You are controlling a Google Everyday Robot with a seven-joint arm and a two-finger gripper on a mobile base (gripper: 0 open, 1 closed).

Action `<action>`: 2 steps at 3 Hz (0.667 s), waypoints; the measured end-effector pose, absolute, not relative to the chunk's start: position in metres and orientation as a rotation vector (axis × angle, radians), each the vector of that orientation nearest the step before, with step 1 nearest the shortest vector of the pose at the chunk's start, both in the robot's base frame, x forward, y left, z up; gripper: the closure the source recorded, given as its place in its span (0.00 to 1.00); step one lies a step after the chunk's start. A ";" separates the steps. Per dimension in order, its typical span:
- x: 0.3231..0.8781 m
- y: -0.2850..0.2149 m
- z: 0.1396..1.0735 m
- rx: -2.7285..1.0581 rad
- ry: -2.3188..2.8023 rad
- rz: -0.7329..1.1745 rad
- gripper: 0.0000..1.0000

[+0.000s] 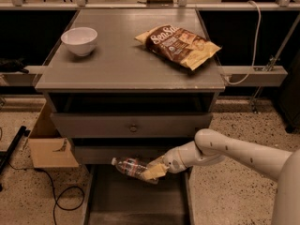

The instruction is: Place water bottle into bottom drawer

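Note:
The water bottle (130,167) is clear with a white cap pointing left and a red and dark label, lying roughly level in the air. My gripper (153,171) is shut on its right half, with the white arm reaching in from the right. Bottle and gripper hang just above the back of the pulled-out bottom drawer (136,203), a wide grey tray with a flat floor. The bottle's base end is hidden behind the yellowish fingers (153,172).
On the cabinet top (126,62) stand a white bowl (79,40) at the left and a chip bag (178,44) at the right. A knobbed drawer (133,124) is above the bottle. A cardboard box (49,144) and black cable (61,198) lie on the floor, left.

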State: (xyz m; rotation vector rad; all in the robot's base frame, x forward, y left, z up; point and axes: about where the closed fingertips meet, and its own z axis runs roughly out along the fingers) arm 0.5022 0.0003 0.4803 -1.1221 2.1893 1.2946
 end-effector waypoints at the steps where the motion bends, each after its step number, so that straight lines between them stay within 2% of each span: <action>1: 0.502 0.000 0.480 -1.122 2.189 1.295 1.00; 2: 0.489 -0.009 0.471 -1.087 2.216 1.301 1.00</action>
